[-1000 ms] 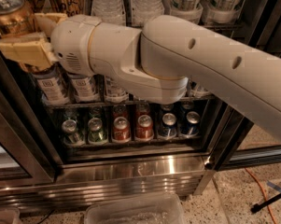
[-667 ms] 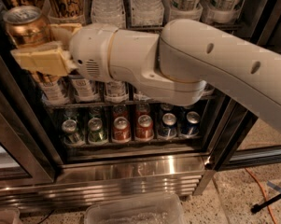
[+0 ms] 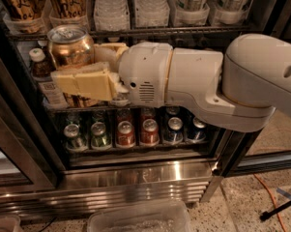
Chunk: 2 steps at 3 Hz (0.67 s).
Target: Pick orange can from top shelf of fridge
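1. Left of the white arm (image 3: 208, 81), in the camera view, the claw (image 3: 80, 65) is closed around the orange can (image 3: 70, 47). The near finger (image 3: 84, 83) lies across the can's front, and the far finger (image 3: 111, 50) shows behind it, close under the rim.
2. Upright between those fingers, the can has its long axis vertical and its silver lid on top. It sits inside the grip, not off to either side. The fingers reach in from the right and cross that axis squarely.
3. Below the wire of the top shelf (image 3: 159, 31), the held can hangs in front of the next rack down, just beside a brown bottle (image 3: 38, 64) on its left. It looks nearer the camera than the racks, but I cannot tell how far clear of the fridge (image 3: 135, 178) it is.
4. Judging from this, the coming move turns on drawing straight back along the arm's line, toward the camera and to the right, with the can kept vertical. The shelf wire above the lid and the bottle beside it are the nearest obstacles.
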Each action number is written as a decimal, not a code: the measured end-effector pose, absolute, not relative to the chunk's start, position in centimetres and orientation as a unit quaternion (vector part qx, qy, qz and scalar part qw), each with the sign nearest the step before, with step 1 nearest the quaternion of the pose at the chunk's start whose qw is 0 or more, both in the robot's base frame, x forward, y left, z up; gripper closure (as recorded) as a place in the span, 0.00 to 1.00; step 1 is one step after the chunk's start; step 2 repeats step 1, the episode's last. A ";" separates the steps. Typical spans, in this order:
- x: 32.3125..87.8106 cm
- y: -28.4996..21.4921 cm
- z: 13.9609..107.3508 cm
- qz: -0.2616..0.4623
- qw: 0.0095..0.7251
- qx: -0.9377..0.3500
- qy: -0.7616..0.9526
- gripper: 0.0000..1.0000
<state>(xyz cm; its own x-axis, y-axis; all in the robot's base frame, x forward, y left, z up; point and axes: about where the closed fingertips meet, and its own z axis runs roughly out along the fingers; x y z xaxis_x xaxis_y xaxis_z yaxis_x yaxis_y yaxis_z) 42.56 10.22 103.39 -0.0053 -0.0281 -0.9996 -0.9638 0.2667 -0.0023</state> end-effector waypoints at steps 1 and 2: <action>42.6 10.2 103.4 0.421 0.555 -0.435 0.570 1.00; 42.6 10.2 103.4 0.421 0.555 -0.435 0.570 1.00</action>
